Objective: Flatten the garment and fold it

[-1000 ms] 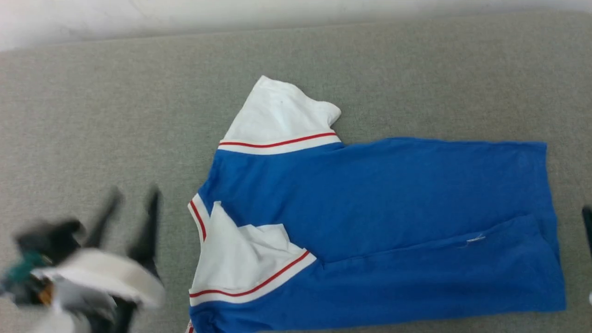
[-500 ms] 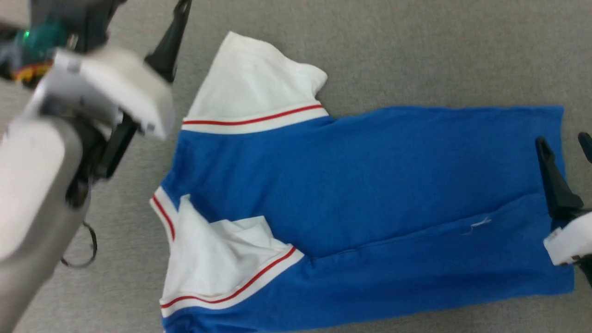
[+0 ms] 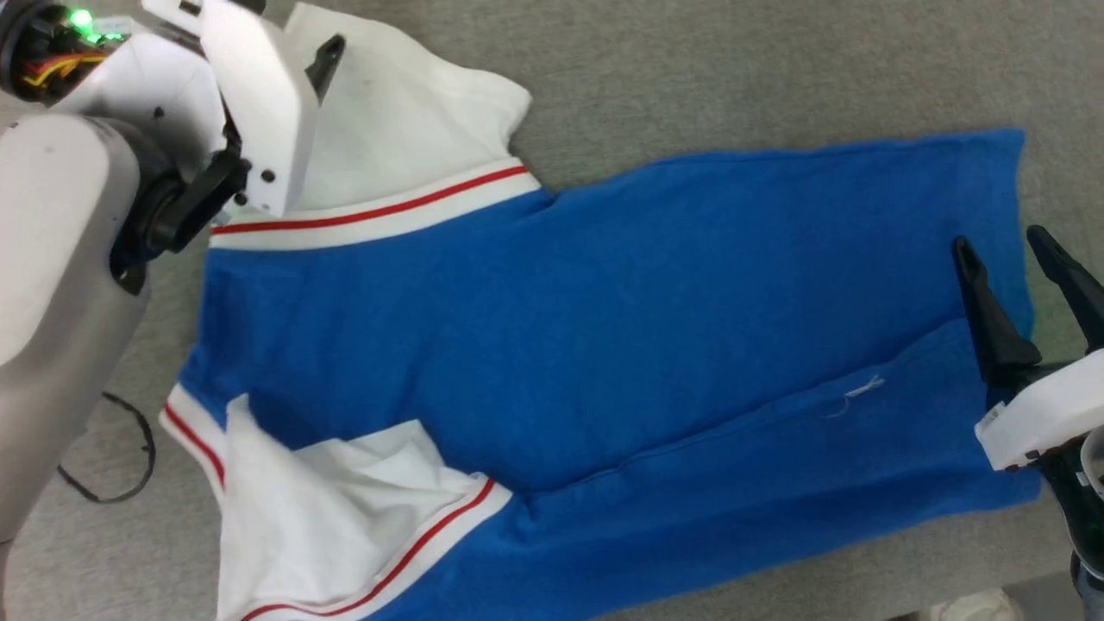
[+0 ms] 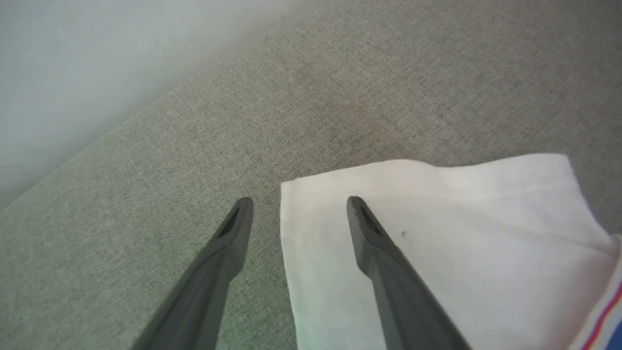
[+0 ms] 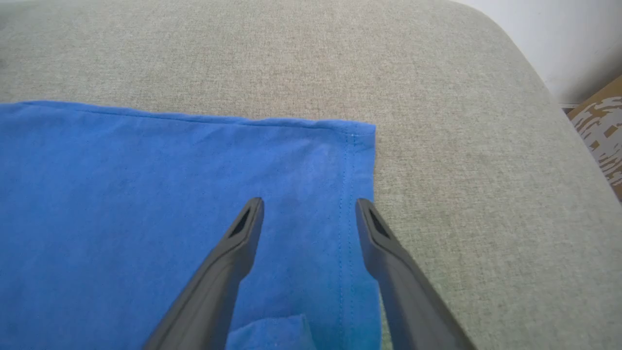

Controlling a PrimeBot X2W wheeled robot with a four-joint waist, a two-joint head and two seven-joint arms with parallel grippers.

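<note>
The garment [image 3: 561, 328], a blue T-shirt with white red-striped sleeves, lies on a grey fabric surface with its hem to the right. Its far sleeve [image 3: 405, 112] lies flat. The near sleeve [image 3: 345, 492] is crumpled over the body, and the near side is folded inward. My left gripper [image 4: 300, 201] is open and straddles the outer corner of the far sleeve [image 4: 461, 218]. One of its fingertips [image 3: 332, 47] shows in the head view. My right gripper [image 3: 1000, 246] is open above the hem, with both fingers spanning the stitched hem edge [image 5: 347, 160] near its far corner.
A black cable loop [image 3: 112, 466] lies on the grey surface [image 3: 733, 78] at the left. The surface ends in a pale wall [image 4: 73, 73] beyond the sleeve. It rounds off at the right [image 5: 544, 121], near a brown patterned thing [image 5: 600, 126].
The head camera has tilted down and closer. My left arm lowered from the lower left to the far sleeve. My right gripper came in over the hem. Both stay open.
</note>
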